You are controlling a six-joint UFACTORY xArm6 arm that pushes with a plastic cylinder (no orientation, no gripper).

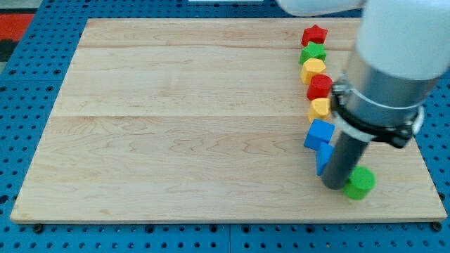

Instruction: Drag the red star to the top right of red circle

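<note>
My tip [335, 185] seems to touch the green circle [360, 183]; the red star [314, 34] and red circle [320, 86] sit well above.

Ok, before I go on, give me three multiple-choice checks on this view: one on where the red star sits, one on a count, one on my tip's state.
1. Where is the red star?
A. at the top of the column of blocks
B. at the view's bottom left
C. beside the green cylinder

2. How many yellow blocks show?
A. none
B. two
C. four

3. Is my tip touching the red star?
A. yes, pressed against it
B. no, it is far below, by the green cylinder
C. it is out of view

Key: 1 A, it heads the column, above the green star. 2 B, one above and one below the red circle. 3 B, the rod ends next to the cylinder near the view's bottom.
</note>
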